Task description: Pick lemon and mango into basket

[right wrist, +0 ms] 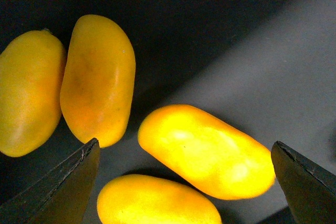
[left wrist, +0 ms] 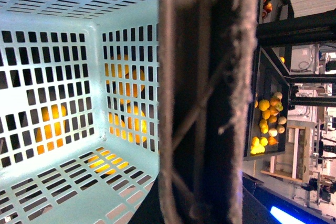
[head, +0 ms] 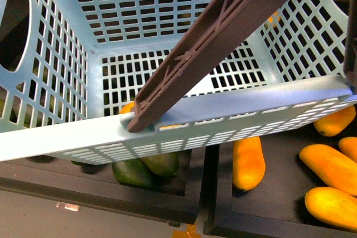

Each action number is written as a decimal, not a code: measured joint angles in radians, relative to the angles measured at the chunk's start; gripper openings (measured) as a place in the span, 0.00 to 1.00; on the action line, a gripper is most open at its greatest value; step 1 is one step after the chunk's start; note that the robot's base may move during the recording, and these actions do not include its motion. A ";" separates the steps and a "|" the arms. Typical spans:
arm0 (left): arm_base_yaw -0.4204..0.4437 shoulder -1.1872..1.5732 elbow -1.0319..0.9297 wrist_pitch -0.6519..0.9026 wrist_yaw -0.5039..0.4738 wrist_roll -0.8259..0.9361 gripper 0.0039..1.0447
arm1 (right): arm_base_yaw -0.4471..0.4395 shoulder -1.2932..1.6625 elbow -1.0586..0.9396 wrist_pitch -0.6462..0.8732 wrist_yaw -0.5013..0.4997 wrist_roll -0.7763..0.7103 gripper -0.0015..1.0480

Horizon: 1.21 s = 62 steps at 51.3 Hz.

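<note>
Mango (right wrist: 207, 150) lies on the dark tray floor, squarely between the two fingertips of my right pincer (right wrist: 184, 145). The tips are spread wide with nothing in them, and neither touches the fruit. Other mangoes (right wrist: 97, 77) lie close around it: two side by side and touching each other, and a third just beside my chosen one.

In the front view the basket (head: 223, 115) is tilted and very near the camera, above the trays (head: 281, 199). A brown bar (head: 217, 37) slants across its open top. The basket is empty, though yellow-orange fruit shows through its lattice from outside. Green fruits (head: 145, 168) peep from under its near rim, with more mangoes in the tray to the right.

My left wrist view is filled by that bar, blurred and close, so my left pincer is hidden and I cannot tell its state
</note>
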State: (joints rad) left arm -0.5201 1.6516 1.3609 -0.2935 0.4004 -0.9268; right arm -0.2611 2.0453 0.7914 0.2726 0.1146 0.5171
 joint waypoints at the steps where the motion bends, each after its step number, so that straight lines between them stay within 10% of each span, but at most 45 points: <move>1: 0.000 0.000 0.000 0.000 0.000 0.001 0.04 | 0.007 0.017 0.015 -0.004 0.002 0.003 0.92; 62: 0.000 0.000 0.000 0.000 0.000 0.001 0.04 | 0.112 0.502 0.544 -0.187 0.037 0.129 0.92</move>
State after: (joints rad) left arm -0.5201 1.6516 1.3609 -0.2935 0.4004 -0.9260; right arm -0.1490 2.5477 1.3350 0.0860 0.1520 0.6464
